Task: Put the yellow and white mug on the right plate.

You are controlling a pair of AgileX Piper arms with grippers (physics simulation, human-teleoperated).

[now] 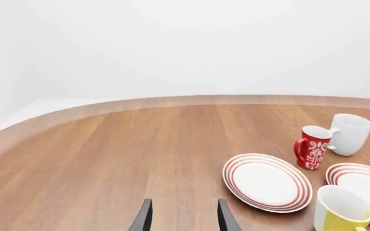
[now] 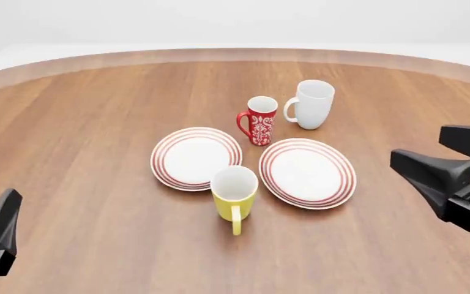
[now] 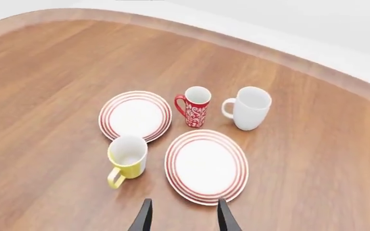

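The yellow and white mug [image 2: 233,193] stands upright on the table, its handle toward the near edge, just in front of the gap between two red-ringed plates. The right plate [image 2: 307,173] lies empty beside it. Both also show in the right wrist view: the mug [image 3: 127,155] and the plate [image 3: 206,166]. The left wrist view catches the mug [image 1: 339,211] and part of the right plate [image 1: 365,185]. My right gripper [image 2: 418,147] is open and empty, right of the plate and above the table. My left gripper [image 2: 2,214] is open and empty at the near left, far from the mug.
The left plate [image 2: 196,158] lies empty beside the right one. A red mug with a white pattern [image 2: 259,120] and a taller white mug [image 2: 311,104] stand behind the plates. The round wooden table's far edge [image 2: 235,54] curves behind them.
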